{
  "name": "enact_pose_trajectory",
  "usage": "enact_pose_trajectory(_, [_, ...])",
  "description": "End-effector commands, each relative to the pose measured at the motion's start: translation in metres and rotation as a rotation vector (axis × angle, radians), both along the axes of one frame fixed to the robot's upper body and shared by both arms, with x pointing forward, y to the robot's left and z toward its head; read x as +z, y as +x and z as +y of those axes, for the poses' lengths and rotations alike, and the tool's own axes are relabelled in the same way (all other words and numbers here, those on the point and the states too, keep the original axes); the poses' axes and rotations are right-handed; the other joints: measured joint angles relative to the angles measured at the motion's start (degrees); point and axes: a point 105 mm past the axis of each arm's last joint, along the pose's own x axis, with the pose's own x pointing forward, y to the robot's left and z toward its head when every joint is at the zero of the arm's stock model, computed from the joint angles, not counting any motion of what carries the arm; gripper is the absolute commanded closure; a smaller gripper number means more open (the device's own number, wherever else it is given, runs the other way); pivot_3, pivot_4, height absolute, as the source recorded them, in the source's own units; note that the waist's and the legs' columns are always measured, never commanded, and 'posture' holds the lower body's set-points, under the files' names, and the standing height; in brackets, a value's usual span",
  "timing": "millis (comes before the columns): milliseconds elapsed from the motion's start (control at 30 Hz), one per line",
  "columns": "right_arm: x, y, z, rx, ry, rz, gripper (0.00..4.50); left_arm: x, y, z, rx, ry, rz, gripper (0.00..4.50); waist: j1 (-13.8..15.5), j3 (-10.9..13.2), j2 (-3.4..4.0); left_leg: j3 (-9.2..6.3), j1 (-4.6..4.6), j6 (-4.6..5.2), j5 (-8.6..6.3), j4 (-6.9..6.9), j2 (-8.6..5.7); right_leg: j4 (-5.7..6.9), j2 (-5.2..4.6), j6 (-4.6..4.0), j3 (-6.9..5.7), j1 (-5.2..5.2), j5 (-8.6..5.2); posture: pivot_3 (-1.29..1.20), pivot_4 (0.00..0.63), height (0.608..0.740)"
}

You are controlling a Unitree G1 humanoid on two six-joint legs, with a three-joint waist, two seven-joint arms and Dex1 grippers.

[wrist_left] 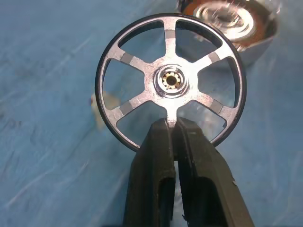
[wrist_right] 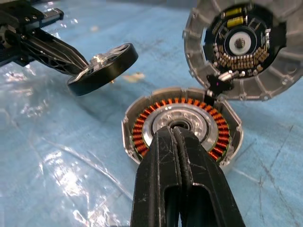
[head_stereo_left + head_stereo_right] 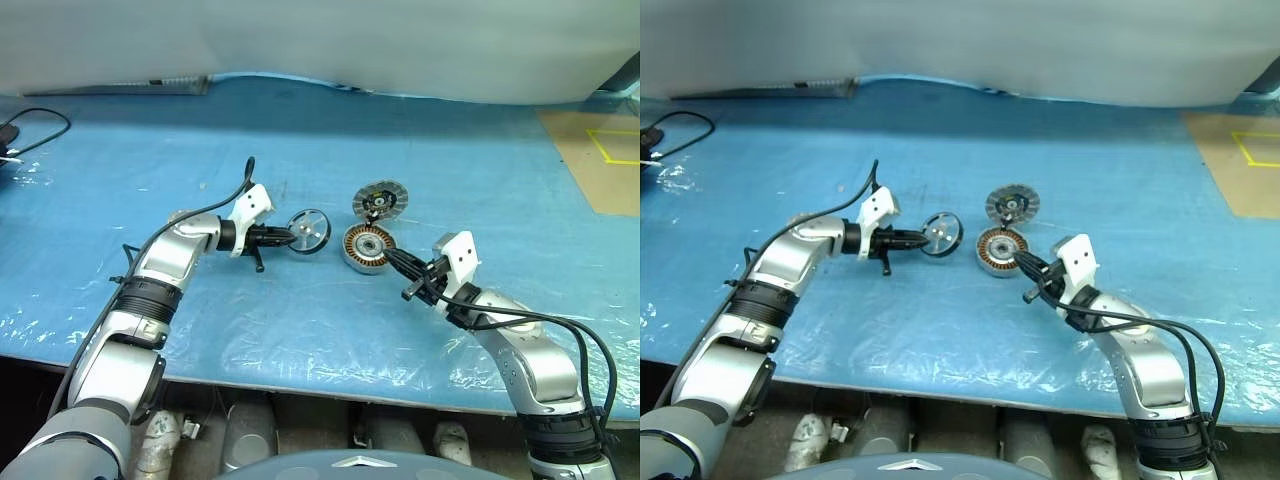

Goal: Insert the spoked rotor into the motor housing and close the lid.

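The spoked rotor, black-rimmed with silver spokes, hangs just above the table, left of the motor housing. My left gripper is shut on it; the fingers pinch one spoke at the rim. The housing lies flat with its copper windings facing up. The lid stands tilted open on the housing's far side, its circuit face exposed. My right gripper is shut with nothing between its fingers, and its tips reach over the housing's near rim towards the hub.
The table is covered in blue plastic sheeting, with its front edge close to me. A black cable loops at the far left. A brown board with yellow tape lies at the far right.
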Motion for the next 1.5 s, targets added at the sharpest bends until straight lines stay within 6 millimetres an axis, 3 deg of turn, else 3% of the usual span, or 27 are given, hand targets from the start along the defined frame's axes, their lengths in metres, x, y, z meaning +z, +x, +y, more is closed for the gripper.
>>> enact_pose_trajectory(33, [0.008,-0.007,-0.009,-0.018,0.015,-0.081,4.5,0.034,-0.01,-0.017,-0.104,-0.118,-0.017,4.48,0.05,0.0,0.0,0.0,0.0,0.0,0.0,0.0,0.0,-0.01,0.0,0.0,0.0,0.0,0.0,0.0,0.15,0.74])
enact_pose_trajectory(233, [-0.01,-0.017,-0.025,-0.07,0.062,-0.075,4.5,0.034,-0.023,-0.038,-0.224,-0.105,0.01,4.48,-0.05,0.0,0.0,0.03,0.02,0.02,-0.01,0.0,0.0,-0.03,0.0,0.0,0.01,0.0,-0.01,0.0,0.15,0.74])
enact_pose_trajectory(467, [-0.029,-0.02,-0.028,-0.089,0.049,-0.05,4.5,0.028,-0.002,-0.068,-0.221,-0.026,-0.05,4.48,0.03,0.01,-0.01,0.02,0.01,0.03,0.0,0.04,-0.02,-0.03,-0.02,0.0,0.01,0.04,0.0,0.0,0.15,0.74])
enact_pose_trajectory(700, [-0.034,-0.016,-0.024,-0.094,0.042,-0.05,4.5,0.016,0.01,-0.094,-0.24,0.049,-0.102,4.48,-0.06,0.01,-0.02,-0.01,-0.02,0.22,0.12,0.02,-0.03,-0.05,0.0,0.02,-0.02,0.04,0.01,0.0,0.15,0.74])
enact_pose_trajectory(1367, [-0.039,-0.01,-0.019,-0.087,0.009,-0.038,4.5,-0.001,0.012,-0.088,-0.284,0.176,-0.146,4.48,0.03,0.02,-0.04,-0.03,0.0,0.23,0.12,0.04,-0.03,-0.04,-0.01,0.01,-0.04,0.07,0.01,0.0,0.15,0.74])
enact_pose_trajectory(1500, [-0.038,-0.01,-0.019,-0.088,0.007,-0.04,4.5,0.004,0.012,-0.092,-0.285,0.146,-0.152,3.36,0.06,0.02,-0.04,-0.03,0.0,0.23,0.12,0.04,-0.03,-0.04,-0.01,0.01,-0.04,0.07,0.01,0.0,0.15,0.74])
